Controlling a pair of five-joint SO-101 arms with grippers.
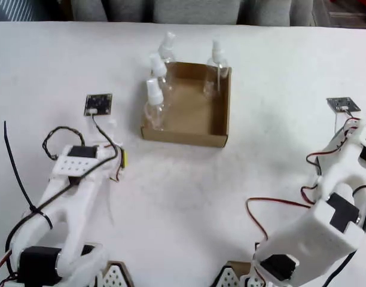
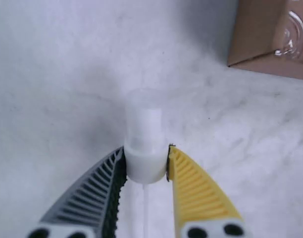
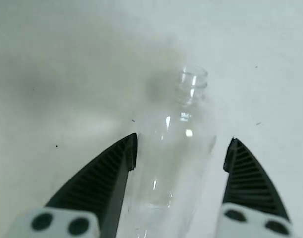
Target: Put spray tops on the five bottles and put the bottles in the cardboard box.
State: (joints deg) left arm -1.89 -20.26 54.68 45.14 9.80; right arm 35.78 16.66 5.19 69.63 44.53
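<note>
left gripper [image 2: 145,159] clenched on a spray top [image 2: 144,129]. right gripper [image 3: 182,146] spread wide, uncapped bottle [image 3: 190,99] between its jaws. i count four topped bottles [image 1: 154,100] at the cardboard box [image 1: 183,136].

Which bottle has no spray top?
The bottle in the open right pincer: its neck is bare, while the four bottles at the box have tops.

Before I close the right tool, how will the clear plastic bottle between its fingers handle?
The clear uncapped plastic bottle looks empty, so probably light. It seems to lie on its round side on the white table, so a nudge may roll it. Its glossy, thin-looking wall could slip or flex in the right tool.
</note>
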